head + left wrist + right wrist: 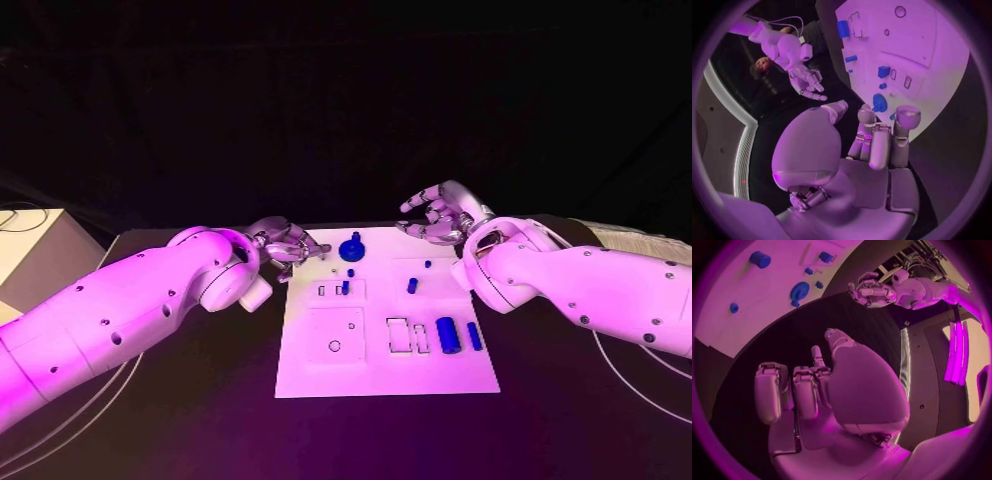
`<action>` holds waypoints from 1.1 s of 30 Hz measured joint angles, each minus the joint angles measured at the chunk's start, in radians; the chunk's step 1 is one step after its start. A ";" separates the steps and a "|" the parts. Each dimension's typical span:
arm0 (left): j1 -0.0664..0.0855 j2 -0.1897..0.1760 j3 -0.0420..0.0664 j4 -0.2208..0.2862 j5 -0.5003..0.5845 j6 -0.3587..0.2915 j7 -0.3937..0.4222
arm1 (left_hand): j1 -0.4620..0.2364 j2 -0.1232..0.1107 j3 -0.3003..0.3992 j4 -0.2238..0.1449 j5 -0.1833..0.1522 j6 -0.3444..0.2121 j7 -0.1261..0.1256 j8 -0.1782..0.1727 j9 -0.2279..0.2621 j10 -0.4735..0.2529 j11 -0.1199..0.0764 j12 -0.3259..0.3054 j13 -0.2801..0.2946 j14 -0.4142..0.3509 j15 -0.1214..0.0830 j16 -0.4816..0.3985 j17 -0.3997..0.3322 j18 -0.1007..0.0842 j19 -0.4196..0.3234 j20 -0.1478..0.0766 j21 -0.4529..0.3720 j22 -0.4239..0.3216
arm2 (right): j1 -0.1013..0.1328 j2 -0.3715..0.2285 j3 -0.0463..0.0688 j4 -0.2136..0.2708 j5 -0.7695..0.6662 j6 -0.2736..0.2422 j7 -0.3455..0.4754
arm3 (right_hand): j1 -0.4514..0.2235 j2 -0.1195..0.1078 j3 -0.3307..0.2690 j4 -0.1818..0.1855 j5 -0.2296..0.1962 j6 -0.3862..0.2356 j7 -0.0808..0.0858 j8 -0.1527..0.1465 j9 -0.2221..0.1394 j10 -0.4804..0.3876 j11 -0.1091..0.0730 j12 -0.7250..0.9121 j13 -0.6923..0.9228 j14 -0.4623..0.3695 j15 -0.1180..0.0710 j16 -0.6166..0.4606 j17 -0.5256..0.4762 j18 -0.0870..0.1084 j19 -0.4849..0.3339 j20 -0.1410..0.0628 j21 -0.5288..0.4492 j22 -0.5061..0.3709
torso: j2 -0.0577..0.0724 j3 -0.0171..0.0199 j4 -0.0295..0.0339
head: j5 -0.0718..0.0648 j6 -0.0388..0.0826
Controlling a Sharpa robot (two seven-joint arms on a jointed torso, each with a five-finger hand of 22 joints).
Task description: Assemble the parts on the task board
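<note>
White task board (382, 375) lies mid-worktop (188, 420), small blue parts (447, 332) scattered over it: two cylinders near its right edge, a rounded knob-like piece (353, 247) at the far end. Both hands wait at the far corners, probably to leave most of the board clear for a first pick. Left hand (283, 241) hovers at the far-left corner, fingers (879, 145) curled inward, holding nothing. Right hand (444, 216) is raised beyond the far-right corner, its fingers bent loosely apart, empty too.

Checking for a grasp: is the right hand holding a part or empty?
Empty. The right hand hovers past the task board's far edge, fingers apart with nothing between them; the right wrist view shows the same.
</note>
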 measured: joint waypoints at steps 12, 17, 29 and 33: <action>0.074 0.124 -0.064 -0.140 -0.120 0.169 -0.130 | -0.085 0.008 -0.023 0.003 0.000 0.019 -0.025 0.063 0.045 0.058 -0.016 0.077 0.103 0.003 -0.012 0.021 0.000 -0.016 0.030 -0.006 0.065 0.090 | 0.009 0.019 0.000 -0.054 0.071 0.014 0.025 | 0.000 0.000 0.005 0.000 0.008 0.000 0.000 0.000 0.000 0.000 0.000 0.000 0.000 0.000 0.000 0.000 0.000 0.000 0.000 0.000 0.000 0.000 | -0.008 0.0079 -0.0056 | 0.007 -0.013; 0.093 0.156 -0.074 -0.179 -0.146 0.214 -0.152 | -0.098 0.017 -0.032 0.004 0.000 0.027 -0.034 0.111 0.097 0.065 -0.024 0.085 0.115 0.004 -0.022 0.024 0.000 -0.016 0.029 -0.014 0.072 0.099 | 0.012 0.024 0.000 -0.065 0.081 0.018 0.027 | 0.000 0.000 0.011 0.000 0.013 0.000 0.000 0.000 -0.001 0.000 0.000 0.000 0.000 0.000 0.000 0.000 0.000 0.000 0.000 0.000 0.000 0.000 | -0.005 0.0078 -0.0072 | 0.004 -0.015; 0.133 0.220 -0.099 -0.252 -0.184 0.348 -0.186 | -0.113 0.023 -0.029 0.001 0.000 -0.021 -0.029 0.119 0.142 0.023 -0.022 0.062 0.074 0.005 -0.023 0.015 0.000 -0.016 0.013 -0.015 0.072 0.081 | 0.020 0.036 0.000 -0.077 0.089 0.026 0.026 | 0.000 0.000 0.016 0.000 0.024 0.000 0.000 0.000 -0.002 0.000 0.000 0.000 0.000 0.000 0.000 0.000 0.000 0.000 0.000 0.000 0.000 0.000 | 0.003 0.0056 -0.0057 | -0.002 -0.022; 0.140 0.236 -0.102 -0.280 -0.191 0.394 -0.194 | -0.113 0.023 -0.026 -0.002 0.000 -0.030 -0.026 0.119 0.148 0.010 -0.020 0.053 0.063 0.005 -0.023 0.011 0.000 -0.016 0.004 -0.014 0.065 0.072 | 0.022 0.039 0.000 -0.079 0.090 0.029 0.024 | 0.000 0.000 0.016 0.000 0.024 0.000 0.000 0.000 -0.002 0.000 0.000 0.000 0.000 0.000 0.000 0.000 0.000 0.000 0.000 0.000 0.000 0.000 | 0.004 0.0049 -0.0056 | -0.004 -0.026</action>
